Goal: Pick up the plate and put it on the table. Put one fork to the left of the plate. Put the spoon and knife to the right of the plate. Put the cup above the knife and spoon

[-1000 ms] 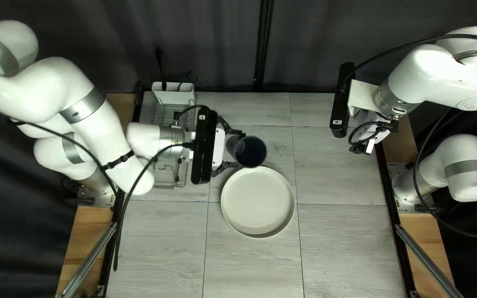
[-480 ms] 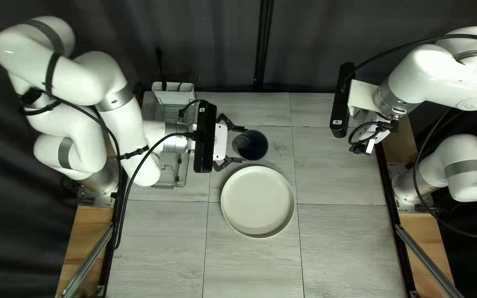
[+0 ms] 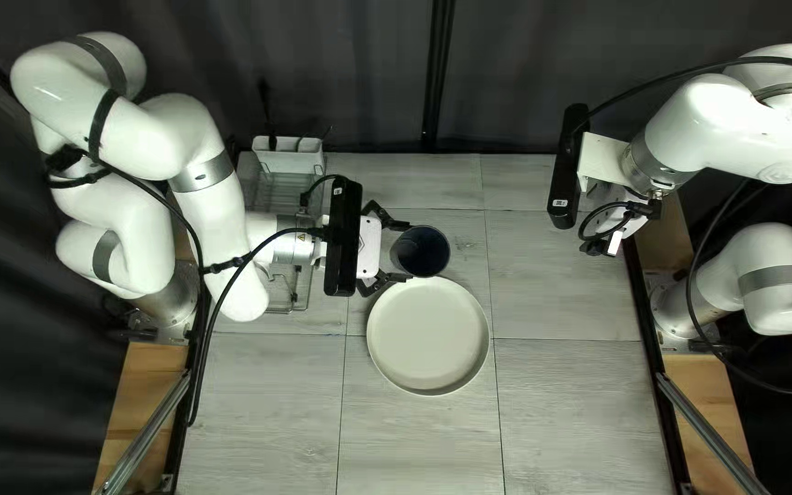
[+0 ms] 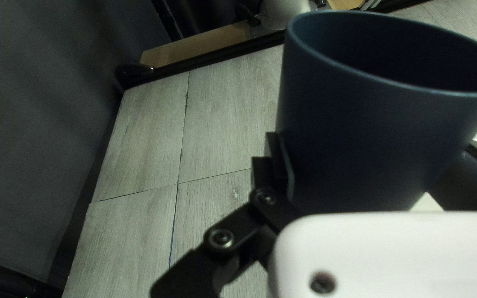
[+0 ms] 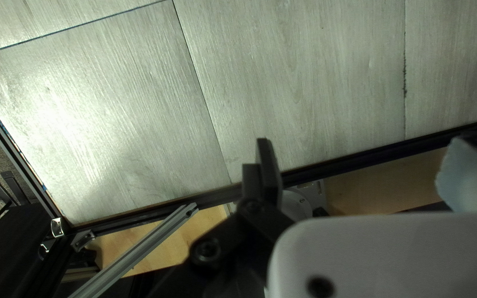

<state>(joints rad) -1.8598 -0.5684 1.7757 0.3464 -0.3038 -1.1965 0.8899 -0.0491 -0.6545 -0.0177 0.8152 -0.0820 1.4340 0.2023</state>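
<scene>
Left gripper (image 3: 404, 251), fingers clamped on a blue cup (image 4: 360, 138), upright, likely light, stiff, slightly slippery; best held by opposite walls. Right gripper (image 3: 613, 245): cannot tell.

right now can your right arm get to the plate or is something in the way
Probably yes: nothing shows between my right arm and the side of the plate facing it. The cup, held in my left gripper, is by the plate's far rim, so I'd likely avoid that side.
</scene>
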